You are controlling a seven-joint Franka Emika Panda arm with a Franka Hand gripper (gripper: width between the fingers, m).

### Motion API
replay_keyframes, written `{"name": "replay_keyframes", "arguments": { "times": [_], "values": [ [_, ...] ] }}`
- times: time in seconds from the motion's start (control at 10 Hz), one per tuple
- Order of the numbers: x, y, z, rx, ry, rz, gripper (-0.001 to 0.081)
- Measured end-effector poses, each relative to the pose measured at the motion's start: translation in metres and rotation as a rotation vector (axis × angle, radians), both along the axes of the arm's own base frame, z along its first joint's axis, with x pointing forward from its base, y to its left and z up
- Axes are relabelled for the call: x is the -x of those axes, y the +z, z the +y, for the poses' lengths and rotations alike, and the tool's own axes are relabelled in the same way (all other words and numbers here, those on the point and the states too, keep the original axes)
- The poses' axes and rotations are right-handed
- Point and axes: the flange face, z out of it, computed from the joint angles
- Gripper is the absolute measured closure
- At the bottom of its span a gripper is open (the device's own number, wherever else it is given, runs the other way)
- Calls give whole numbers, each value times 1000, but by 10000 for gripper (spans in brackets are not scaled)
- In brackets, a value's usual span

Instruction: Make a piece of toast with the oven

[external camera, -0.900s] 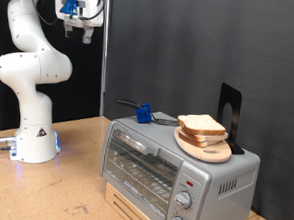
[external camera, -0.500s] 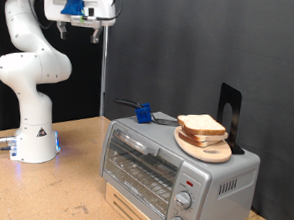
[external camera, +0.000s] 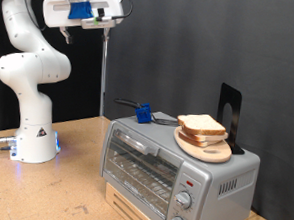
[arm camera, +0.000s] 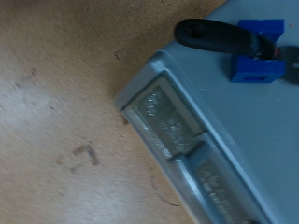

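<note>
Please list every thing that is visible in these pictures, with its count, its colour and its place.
Squarish slices of pale tan bread with darker crust: several, on the round board on top of the oven.
Round light wooden board: one, pale wood, on the oven's top.
Small silver countertop toaster oven: one, door closed, at the exterior view's bottom right.
Blue block with black handle: one, on the oven's top, towards the exterior view's left.
Black upright stand: one, behind the board.
Brown wooden table: one, under everything.
White robot arm: one, at the exterior view's left.
Gripper: one, high up, apart from the oven, holding nothing visible.
</note>
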Motion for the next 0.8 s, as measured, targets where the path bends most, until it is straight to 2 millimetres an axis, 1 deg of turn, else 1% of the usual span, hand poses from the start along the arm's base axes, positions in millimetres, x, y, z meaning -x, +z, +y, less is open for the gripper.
{"name": "replay_keyframes", "arguments": {
  "times": [0.1, 0.2, 0.3, 0.5, 0.8],
  "values": [
    [-16, -6, 1, -3, 111, -69, -3],
    [-33, -13, 2, 14, 153, -136, -3],
    [-42, -16, 4, 31, 175, -175, -3],
    [-40, -18, 3, 13, 194, -155, -3],
    [-46, -29, -6, -28, 368, -224, -3]
  ]
}}
